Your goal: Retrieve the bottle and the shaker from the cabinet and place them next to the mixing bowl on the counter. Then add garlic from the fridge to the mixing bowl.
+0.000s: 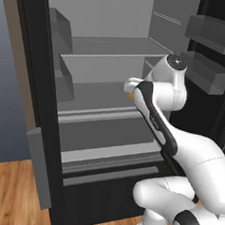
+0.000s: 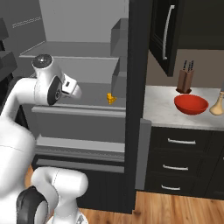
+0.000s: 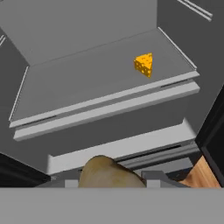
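The arm is standing at the open fridge [image 1: 103, 61], with its hand held in front of the middle shelf level. In the hand view, a brownish rounded lump, the garlic [image 3: 109, 173], is showing between the two finger tips of the gripper [image 3: 109, 183]; the jaws are open, so the pincer is gripping nothing. A yellow cheese wedge [image 3: 145, 64] is lying on the grey shelf ahead of the hand, well apart from the garlic.

In the right base view, the counter [image 2: 162, 109] is lying to the right of the fridge. The red bowl [image 2: 190, 104] is resting on it, with the tan bottle [image 2: 218, 105] standing just beside it at the picture's edge. A knife block [image 2: 185, 81] is standing behind the bowl. The shaker cannot be made out here.

Judged progress: the bottle is already placed beside the bowl. The garlic is not yet in the grip and not yet in the bowl. What appears to be left is gripping it, carrying it out of the fridge, across to the counter, and releasing it into the bowl.
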